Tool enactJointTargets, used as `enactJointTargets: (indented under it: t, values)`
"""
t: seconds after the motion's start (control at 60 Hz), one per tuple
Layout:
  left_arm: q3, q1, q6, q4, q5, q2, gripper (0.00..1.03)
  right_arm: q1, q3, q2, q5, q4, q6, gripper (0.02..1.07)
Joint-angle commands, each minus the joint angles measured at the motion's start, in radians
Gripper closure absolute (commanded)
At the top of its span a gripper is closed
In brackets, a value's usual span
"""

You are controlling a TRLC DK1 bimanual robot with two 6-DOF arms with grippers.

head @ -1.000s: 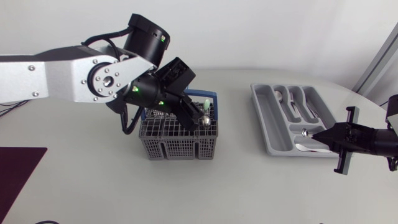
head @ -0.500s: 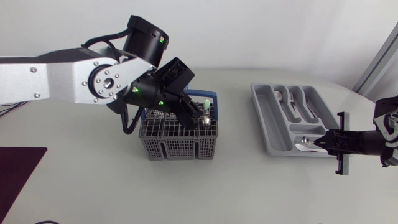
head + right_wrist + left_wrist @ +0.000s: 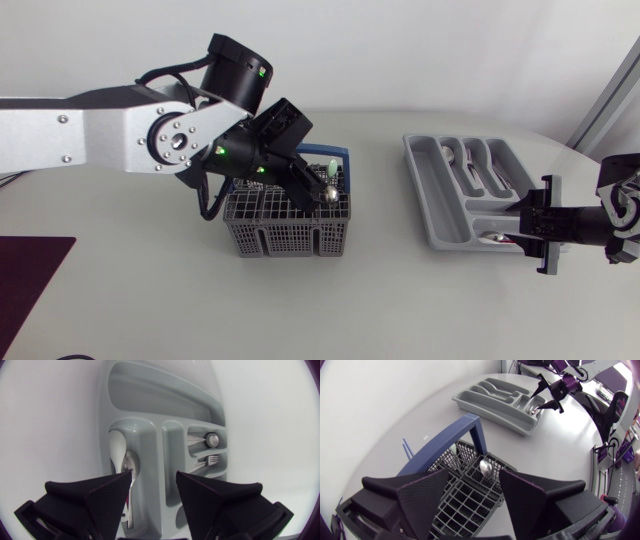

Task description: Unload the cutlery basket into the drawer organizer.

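While the left gripper (image 3: 475,478), fingers apart, is hovering over a metal spoon (image 3: 485,466) in the blue-handled grey mesh cutlery basket (image 3: 285,238), the right gripper (image 3: 153,478), fingers apart, is hanging above silver spoons (image 3: 131,465) in the grey plastic drawer organizer (image 3: 165,395)

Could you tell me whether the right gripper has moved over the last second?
Yes. The right gripper has come down a little toward the drawer organizer.
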Motion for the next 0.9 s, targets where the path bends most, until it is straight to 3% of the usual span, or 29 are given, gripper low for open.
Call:
enactJointTargets:
  t: [0.0, 0.25, 0.617, 0.883]
  values:
    - [-0.027, -0.005, -0.026, 0.011, 0.012, 0.019, 0.27, -0.004, -0.031, -0.067, -0.017, 0.010, 0.022, 0.27]
    - [-0.032, -0.008, -0.038, 0.025, 0.017, 0.021, 0.26, 0.007, -0.066, -0.217, -0.072, -0.020, 0.212, 0.18]
    - [-0.070, -0.001, -0.146, 0.030, 0.078, 0.022, 0.26, 0.091, -0.186, -0.513, -0.153, -0.125, 0.498, 0.17]
    - [-0.096, 0.030, -0.242, 0.125, 0.123, 0.038, 0.26, 0.171, -0.319, -0.739, -0.170, -0.154, 0.630, 0.17]
